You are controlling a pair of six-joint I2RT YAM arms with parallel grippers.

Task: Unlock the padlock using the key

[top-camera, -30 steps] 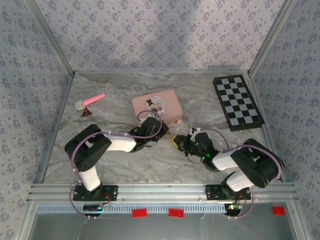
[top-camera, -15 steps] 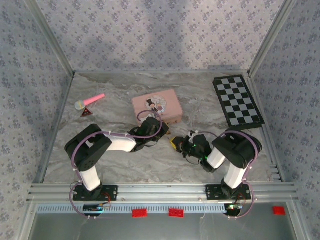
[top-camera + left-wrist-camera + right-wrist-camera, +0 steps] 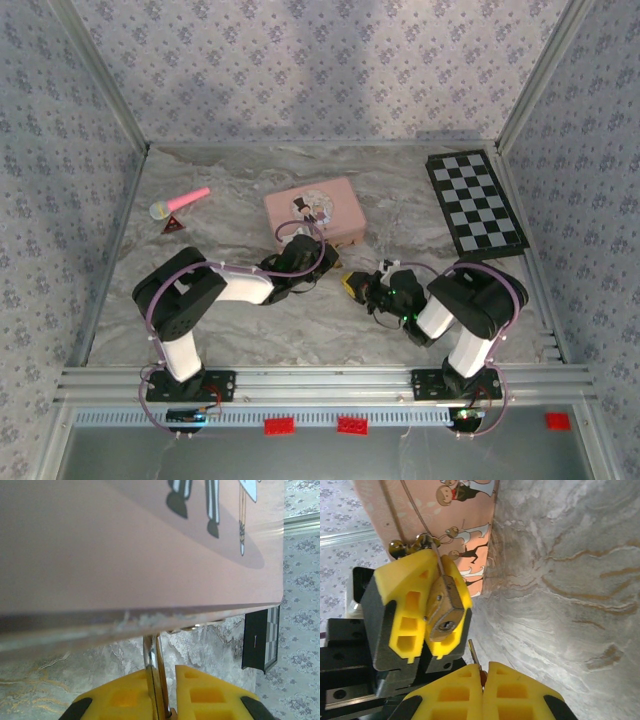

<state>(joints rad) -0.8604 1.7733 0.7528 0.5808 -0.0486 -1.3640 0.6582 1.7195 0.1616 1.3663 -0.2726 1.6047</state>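
Since a second ago the right arm [image 3: 475, 295] has pulled its elbow in from the right edge of the worktop [image 3: 300, 335] and folded up higher; over the last half second it has hardly stirred. The left arm [image 3: 180, 295] has barely shifted, and nothing lying on the worktop has moved. The pink box [image 3: 313, 210] sits near the middle of the worktop with its lid down, so I can't see what is inside. The padlock [image 3: 445, 617] is just off the box's near side, pinched between the left fingers [image 3: 402, 610] with its keyhole turned towards the right arm, and its thin shackle runs up to the fitting on the box front. The right fingers [image 3: 515, 685] are pressed together on the key [image 3: 472, 651], whose blade pokes out just short of the padlock, not in the keyhole. A chessboard [image 3: 476, 203] lies by the far right corner and a pink toy microphone [image 3: 178, 203] towards the far left.
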